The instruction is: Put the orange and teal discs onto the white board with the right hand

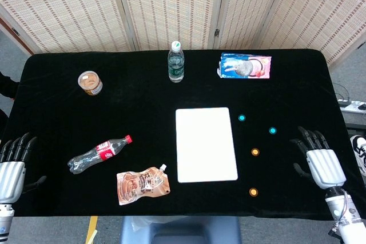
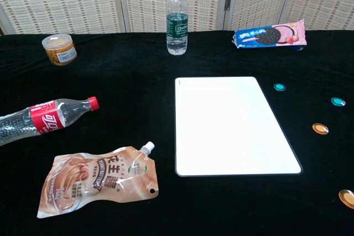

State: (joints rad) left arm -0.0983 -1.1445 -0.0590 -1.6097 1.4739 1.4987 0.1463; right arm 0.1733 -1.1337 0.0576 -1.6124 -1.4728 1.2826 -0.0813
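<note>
The white board (image 1: 206,144) (image 2: 235,125) lies flat in the middle of the black table, bare. Right of it lie two teal discs (image 1: 242,118) (image 1: 273,131) (image 2: 279,87) (image 2: 338,101) and two orange discs (image 1: 255,152) (image 1: 253,192) (image 2: 319,129) (image 2: 347,197). My right hand (image 1: 319,163) hovers over the table's right edge, fingers spread, holding nothing, a little right of the discs. My left hand (image 1: 12,167) is at the table's left edge, fingers apart and empty. Neither hand shows in the chest view.
A water bottle (image 1: 176,62) and a cookie pack (image 1: 245,66) stand at the back. A small jar (image 1: 90,83) is at the back left. A cola bottle (image 1: 98,154) lies at the left, a drink pouch (image 1: 143,184) near the front.
</note>
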